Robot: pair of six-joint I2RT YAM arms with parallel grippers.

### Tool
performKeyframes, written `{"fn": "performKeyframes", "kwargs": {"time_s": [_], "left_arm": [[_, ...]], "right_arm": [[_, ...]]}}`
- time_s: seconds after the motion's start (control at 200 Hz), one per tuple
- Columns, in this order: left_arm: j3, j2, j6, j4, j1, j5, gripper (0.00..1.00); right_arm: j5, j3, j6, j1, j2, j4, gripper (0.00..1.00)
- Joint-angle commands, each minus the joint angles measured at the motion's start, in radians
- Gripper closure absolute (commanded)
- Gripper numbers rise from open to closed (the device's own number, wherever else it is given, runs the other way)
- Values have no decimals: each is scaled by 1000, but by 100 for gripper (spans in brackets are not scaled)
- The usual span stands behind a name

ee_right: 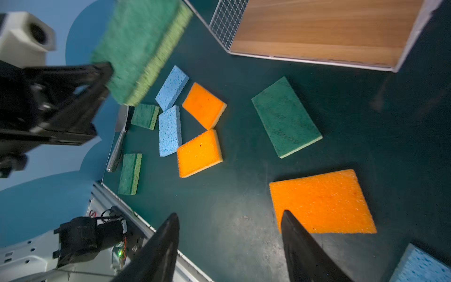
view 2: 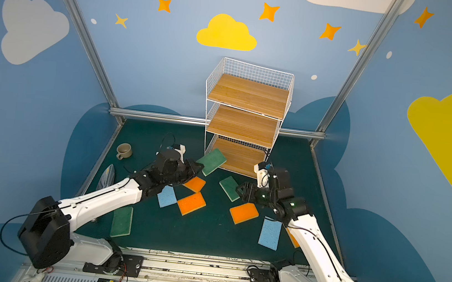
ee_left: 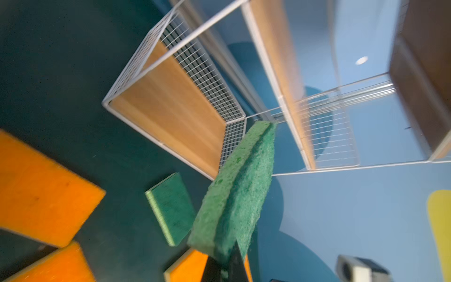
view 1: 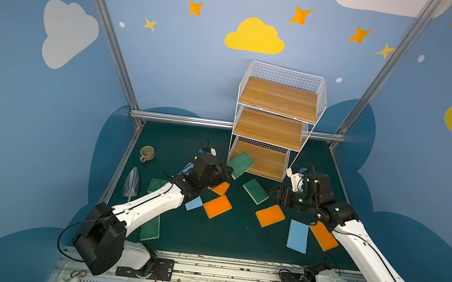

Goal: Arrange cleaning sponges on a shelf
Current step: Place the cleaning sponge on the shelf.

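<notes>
Green sponge (ee_left: 234, 195), left fingers (ee_left: 237, 265) cut off

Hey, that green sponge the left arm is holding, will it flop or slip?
Probably bendy: the green sponge seems to bow beyond the left gripper, pinched at one end. Likely light: porous foam. Its rough scouring face should resist slipping.

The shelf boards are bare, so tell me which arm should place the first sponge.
Left. The left claw is shut on a green sponge, held up beside the bottom board of the shelf. The right claw is open and empty, near an orange sponge on the table.
</notes>
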Motion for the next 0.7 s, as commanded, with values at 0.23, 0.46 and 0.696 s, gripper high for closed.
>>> {"fn": "performKeyframes", "kwargs": {"time_s": [0.23, 0.46, 0.696], "left_arm": [[330, 56, 8, -154, 18, -69, 97], [384, 146, -52, -144, 39, -45, 97], [369, 211, -109, -91, 43, -74, 97]], "right_arm": [[-11, -7, 26, -67, -7, 72, 35], [-11, -8, 25, -71, 1, 86, 35], [-18, -17, 20, -73, 3, 94, 34]]}}
